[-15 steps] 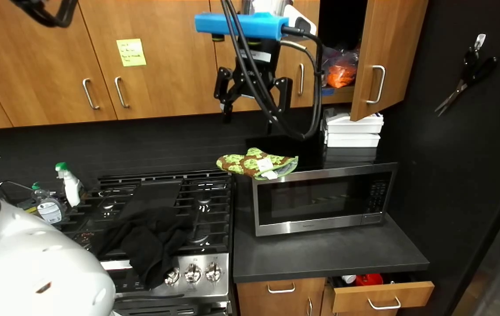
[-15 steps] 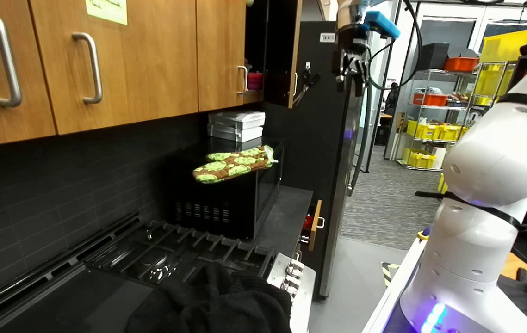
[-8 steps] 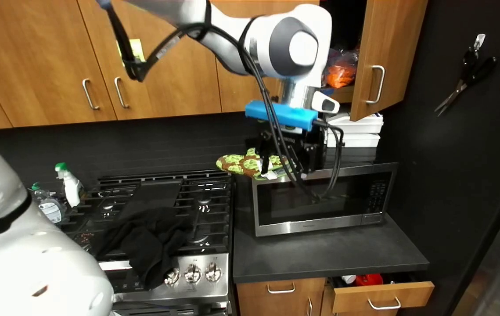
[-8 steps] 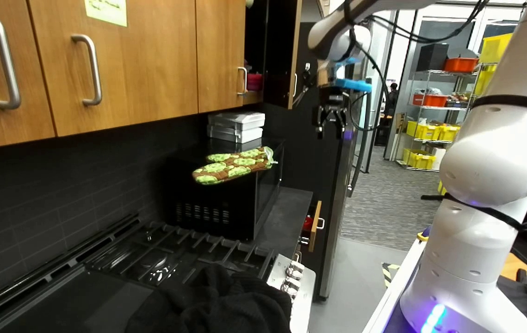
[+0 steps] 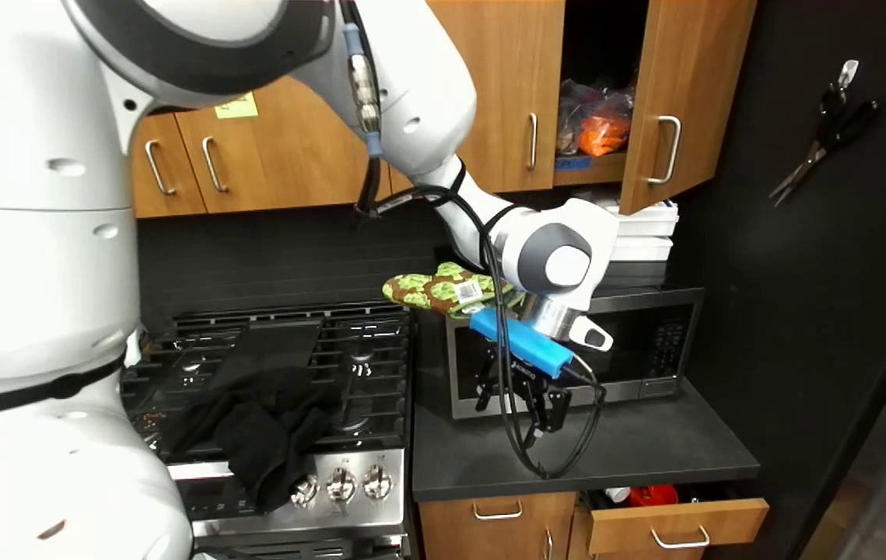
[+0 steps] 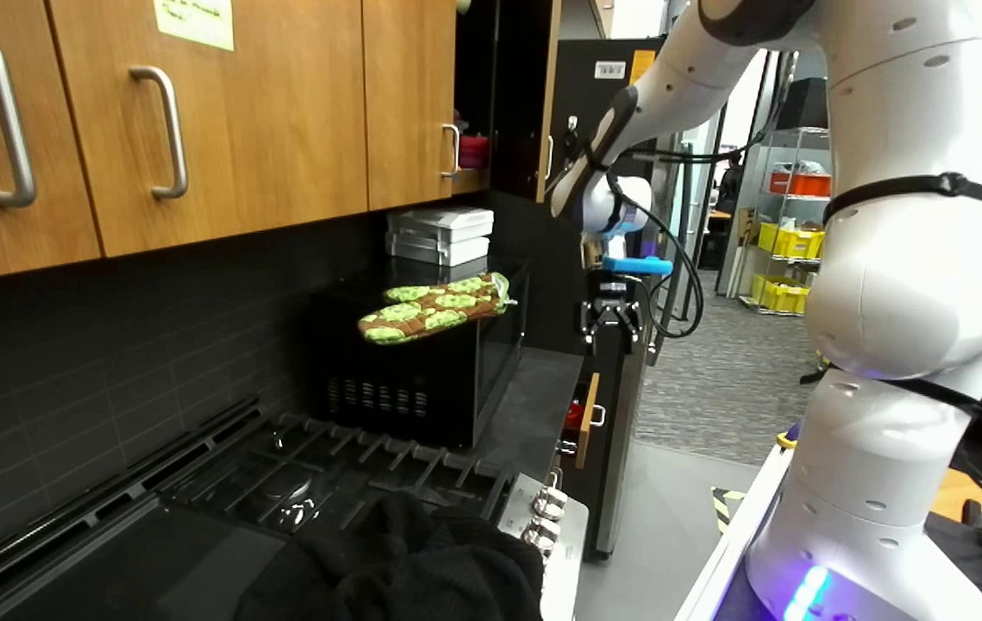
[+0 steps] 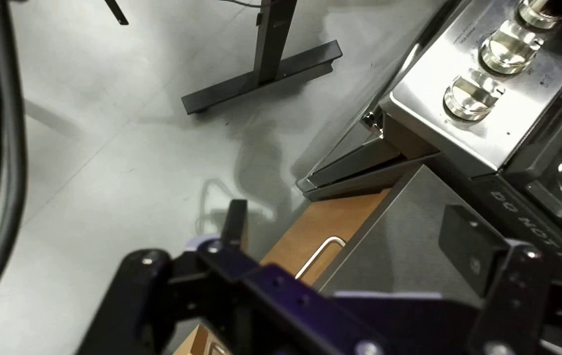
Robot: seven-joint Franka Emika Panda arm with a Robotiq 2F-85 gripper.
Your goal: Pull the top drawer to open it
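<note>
- Okay, so the black metal two-finger gripper (image 7: 353, 234) has its fingers spread wide, pointing downward in both exterior views.
- Thick black cables (image 5: 503, 350) droop in a big loop across it, so part of it is hidden in an exterior view.
- Flat dark grey countertop (image 5: 645, 447) is below, front edge right above the drawers.
- The drawer: flat-fronted brown wooden top drawer (image 5: 443, 509), closed, just under that edge and beside the stove. Its bent silver metal handle (image 7: 318, 256) shows between the fingers in the wrist view.
- Heads up, a second brown wooden drawer (image 5: 614, 529) next to it is pulled out and jutting forward, with a shiny red thing (image 5: 654, 495) inside.
- Boxy black-and-silver microwave (image 5: 633, 342) behind the gripper, with a green-and-brown fabric oven mitt (image 6: 434, 309) overhanging its corner.
- Crumpled black cloth (image 5: 275, 428) on the stove, near the round silver knobs (image 5: 341, 484).
- Flat white plastic cases (image 6: 443, 237) stacked on the microwave.
- Way back, yellow plastic bins (image 6: 788, 241) on wire shelves.
</note>
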